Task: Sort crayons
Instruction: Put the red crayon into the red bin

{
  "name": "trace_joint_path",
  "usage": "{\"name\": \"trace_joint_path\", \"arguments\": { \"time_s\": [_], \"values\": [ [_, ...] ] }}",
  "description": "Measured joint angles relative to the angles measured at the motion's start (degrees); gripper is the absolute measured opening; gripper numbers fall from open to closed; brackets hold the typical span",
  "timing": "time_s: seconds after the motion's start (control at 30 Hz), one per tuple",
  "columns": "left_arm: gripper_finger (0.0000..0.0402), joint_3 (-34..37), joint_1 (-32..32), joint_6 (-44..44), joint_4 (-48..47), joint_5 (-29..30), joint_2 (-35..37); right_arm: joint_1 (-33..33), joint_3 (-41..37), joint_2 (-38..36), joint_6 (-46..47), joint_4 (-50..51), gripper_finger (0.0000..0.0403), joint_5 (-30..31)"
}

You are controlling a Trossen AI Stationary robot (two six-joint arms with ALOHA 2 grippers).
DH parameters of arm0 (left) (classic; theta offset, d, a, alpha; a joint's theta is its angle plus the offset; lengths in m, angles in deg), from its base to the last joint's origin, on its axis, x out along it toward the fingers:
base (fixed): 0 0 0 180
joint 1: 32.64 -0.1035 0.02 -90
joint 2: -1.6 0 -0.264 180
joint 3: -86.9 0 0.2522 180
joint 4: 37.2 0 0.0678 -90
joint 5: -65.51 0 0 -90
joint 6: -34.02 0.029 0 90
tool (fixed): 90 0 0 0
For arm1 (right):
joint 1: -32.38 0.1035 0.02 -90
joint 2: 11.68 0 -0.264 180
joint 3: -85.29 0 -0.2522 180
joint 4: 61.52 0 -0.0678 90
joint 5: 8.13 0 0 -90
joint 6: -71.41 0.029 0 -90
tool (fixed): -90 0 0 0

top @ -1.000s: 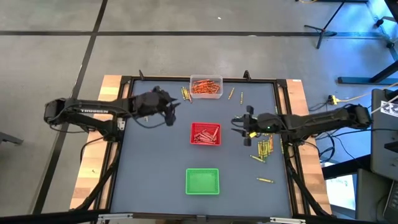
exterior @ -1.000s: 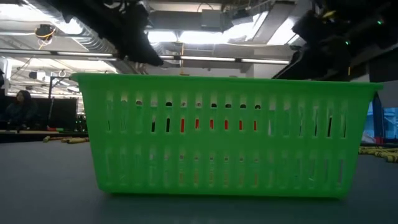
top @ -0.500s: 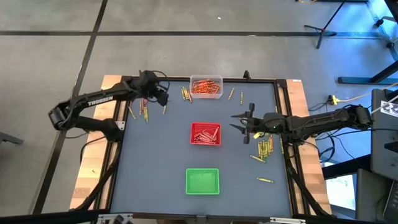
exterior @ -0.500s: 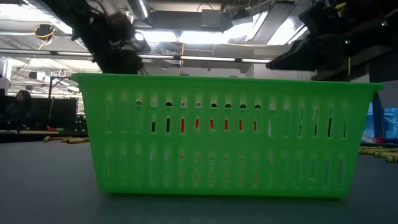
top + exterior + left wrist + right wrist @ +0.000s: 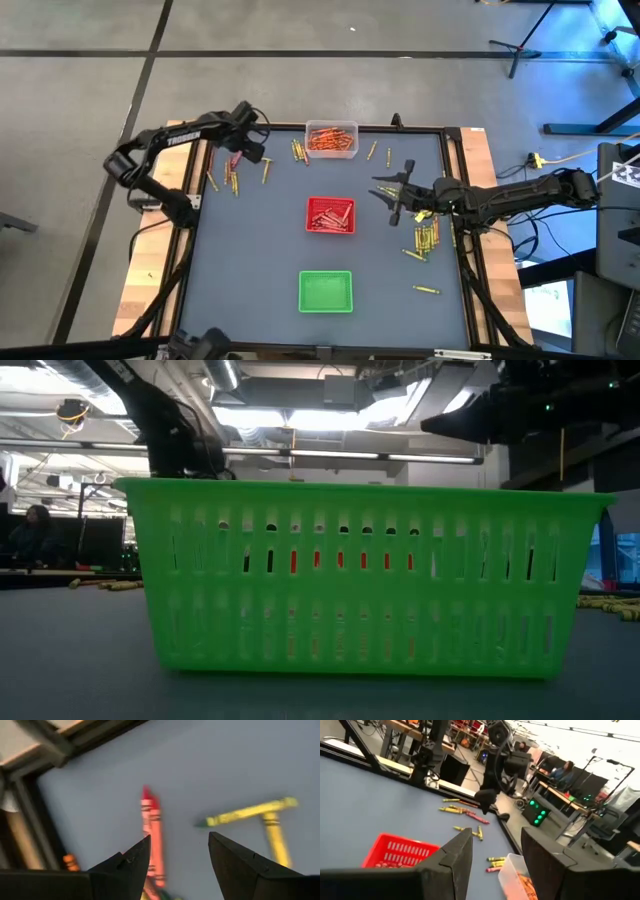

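Crayons lie scattered on the grey table: a red, orange and yellow group [image 5: 232, 176] at the far left, more [image 5: 297, 150] beside the clear tray, and yellow ones [image 5: 425, 238] at the right. My left gripper [image 5: 248, 150] hangs open over the far-left group, pointing steeply down. In the left wrist view two red crayons lie flat below my left gripper [image 5: 179, 847], with two yellow crayons [image 5: 250, 812] beside them. My right gripper [image 5: 393, 193] hovers open and level, right of the red tray, holding nothing.
A clear tray [image 5: 331, 139] of orange crayons stands at the far edge, a red tray [image 5: 330, 214] with red crayons in the middle, and a green tray [image 5: 326, 291] near the front. The table's raised frame [image 5: 195, 180] runs close to my left gripper.
My left gripper has swung from beside the red tray toward the table's far left corner, sinking and tipping steeply down over the crayons there. My right gripper has tipped up to level and rolled a little, staying almost in place.
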Motion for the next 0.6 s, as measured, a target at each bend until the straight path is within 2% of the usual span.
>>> {"name": "trace_joint_path", "arguments": {
  "time_s": [0.13,0.23,0.4,0.6],
  "values": [
    [0.0184,-1.2,-0.8,0.0,0.1,5.9,-1.6,0.0,0.0,0.0,-1.4,0.3,0.0166,2.6],
    [0.0184,-1.3,-0.3,0.4,0.7,7.1,-1.6,0.0,0.0,0.0,-2.9,0.8,0.0166,5.1],
    [0.0184,-1.3,-0.7,3.0,3.1,-1.3,-1.7,-0.5,0.0,0.0,-6.6,0.7,0.0166,6.8],
    [0.0184,-1.3,-3.4,2.7,2.2,-6.1,-4.1,-4.5,0.0,0.0,-8.7,0.0,0.0166,6.2]
  ]
}}
